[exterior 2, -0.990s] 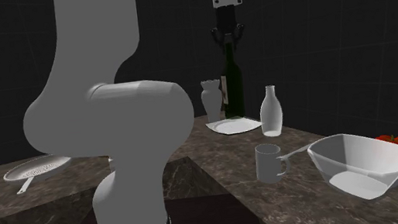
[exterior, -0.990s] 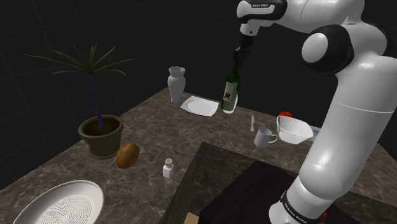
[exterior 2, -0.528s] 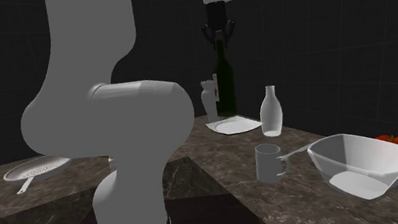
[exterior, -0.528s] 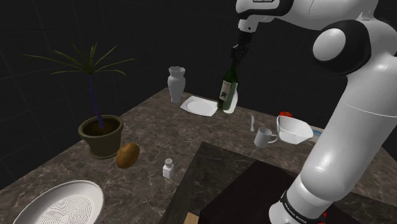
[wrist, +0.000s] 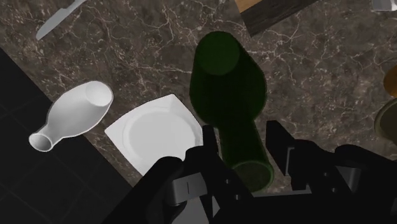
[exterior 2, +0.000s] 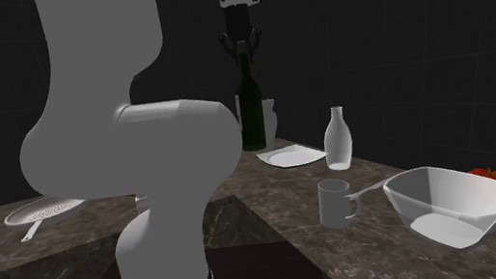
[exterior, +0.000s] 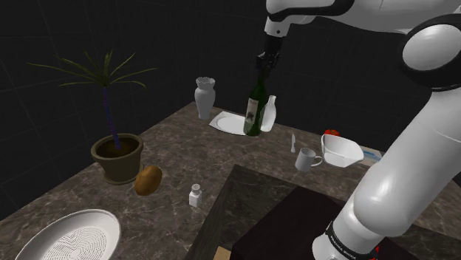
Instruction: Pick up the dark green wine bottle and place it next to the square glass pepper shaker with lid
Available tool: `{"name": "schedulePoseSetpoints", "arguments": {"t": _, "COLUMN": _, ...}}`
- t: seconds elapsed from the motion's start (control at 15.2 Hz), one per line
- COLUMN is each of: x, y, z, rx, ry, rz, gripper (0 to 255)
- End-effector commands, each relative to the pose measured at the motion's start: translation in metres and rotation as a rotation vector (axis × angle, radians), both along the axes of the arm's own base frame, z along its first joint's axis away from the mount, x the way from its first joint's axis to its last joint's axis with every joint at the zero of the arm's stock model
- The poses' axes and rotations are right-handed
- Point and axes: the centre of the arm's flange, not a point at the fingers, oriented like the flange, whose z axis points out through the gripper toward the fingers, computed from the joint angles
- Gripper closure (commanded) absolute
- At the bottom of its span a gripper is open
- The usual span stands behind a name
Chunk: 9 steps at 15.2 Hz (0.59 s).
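Note:
The dark green wine bottle (exterior: 255, 112) hangs a little tilted above the marble counter (exterior: 185, 155), over the edge of a white square plate (exterior: 229, 122). My gripper (exterior: 264, 63) is shut on its neck from above. In the second exterior view the bottle (exterior 2: 249, 106) hangs under the gripper (exterior 2: 242, 45). Seen from the wrist, the fingers (wrist: 208, 145) clasp the bottle's neck (wrist: 245, 149), and the gripper (wrist: 243, 151) looks down along the bottle. The small square pepper shaker (exterior: 196, 195) stands near the counter's front, by the dark stand, far from the bottle.
A white carafe (exterior: 270, 114), a vase (exterior: 205, 97), a knife (exterior: 292, 142), a mug (exterior: 306, 159) and a bowl (exterior: 342, 150) stand on the far part of the counter. A potted plant (exterior: 117, 151), a brown oval thing (exterior: 148, 179) and a colander (exterior: 70, 238) lie left of the shaker.
The gripper has carried the bottle up and toward the shoulder view's left, over the plate. The white carafe behind it has come into sight.

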Motion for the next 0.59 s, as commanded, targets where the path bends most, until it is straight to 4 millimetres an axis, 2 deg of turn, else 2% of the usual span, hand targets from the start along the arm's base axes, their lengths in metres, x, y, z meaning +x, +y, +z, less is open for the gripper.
{"name": "schedulePoseSetpoints", "arguments": {"t": 0.0, "x": -0.008, "y": 0.029, "z": 0.0, "rx": -0.001, "ry": -0.001, "rz": -0.001, "gripper": 255}}
{"name": "schedulePoseSetpoints", "arguments": {"t": 0.53, "x": -0.027, "y": 0.132, "z": 0.001, "rx": -0.001, "ry": -0.001, "rz": -0.001, "gripper": 255}}
